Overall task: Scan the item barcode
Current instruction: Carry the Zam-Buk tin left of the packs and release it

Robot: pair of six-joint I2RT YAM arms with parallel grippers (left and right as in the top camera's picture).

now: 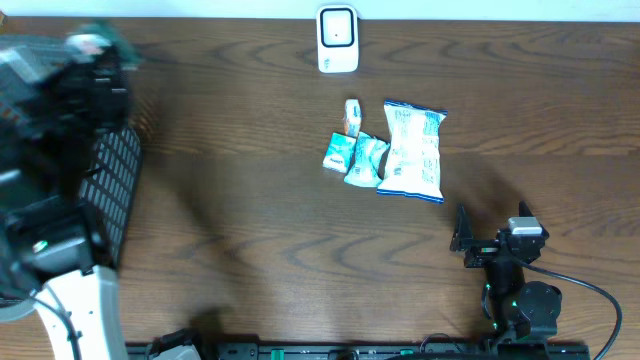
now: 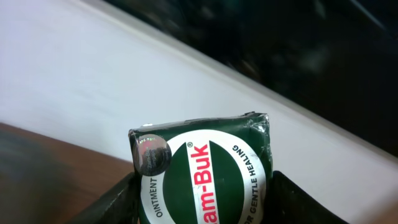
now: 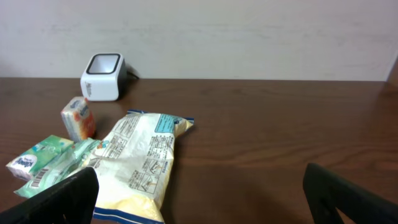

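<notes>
1. The left gripper (image 2: 205, 208) was partly closed on the ointment box (image 2: 202, 165), with its dark, flat-sided fingers (image 2: 118, 202) clamped against the box's two sides.
2. That box was a squarish green carton in glossy film, and the film was crinkled at the top right corner. It carried a white oval label with red lettering and a round silver sticker (image 2: 152, 154) at the upper left.
3. The box stood up out of the fingertips, with a plain white wall beyond it.
4. In the overhead view the left arm was a dark blur, and a grey mesh basket (image 1: 118, 190) with an open grid lay right beside it.
5. The right gripper (image 3: 205, 205) gaped as wide as it goes and held nothing, well above the dark wood-grain table (image 3: 261, 137).
6. Ahead of that gripper and off to its left sat the scanner (image 3: 102, 76), a rounded white block with a dark window on top.
7. Nearer, just past its left finger, lay a crinkly, pillow-shaped snack bag (image 3: 140, 162), white and pale yellow with a blue edge.
8. Left of the bag were soft teal tissue packs (image 3: 37, 162) and a small boxy carton (image 3: 79, 118) standing upright.
</notes>
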